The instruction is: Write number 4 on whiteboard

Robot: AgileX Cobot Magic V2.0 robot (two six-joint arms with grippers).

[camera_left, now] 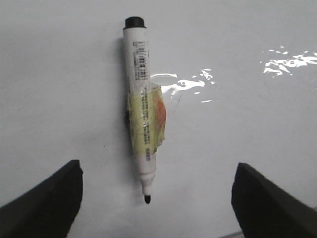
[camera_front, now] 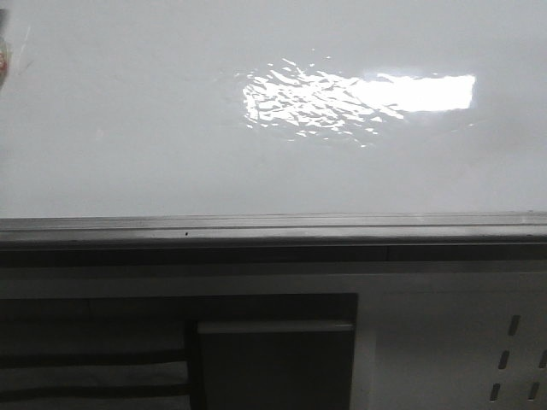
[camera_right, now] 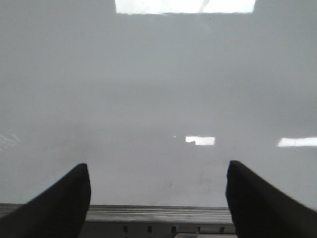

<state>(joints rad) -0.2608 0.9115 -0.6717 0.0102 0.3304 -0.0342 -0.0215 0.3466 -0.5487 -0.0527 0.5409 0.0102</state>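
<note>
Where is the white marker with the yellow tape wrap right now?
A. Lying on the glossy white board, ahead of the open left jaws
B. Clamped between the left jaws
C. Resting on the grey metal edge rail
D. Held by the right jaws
A. The left wrist view shows the white marker with the yellow tape wrap lying flat on the glossy white board, uncapped tip toward the open left jaws, touching neither.

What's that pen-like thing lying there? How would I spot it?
Look at the big glossy whiteboard. A white marker lies flat on it, between the open left gripper fingers. Yellowish tape wraps its middle, and its dark tip is uncapped.
</note>
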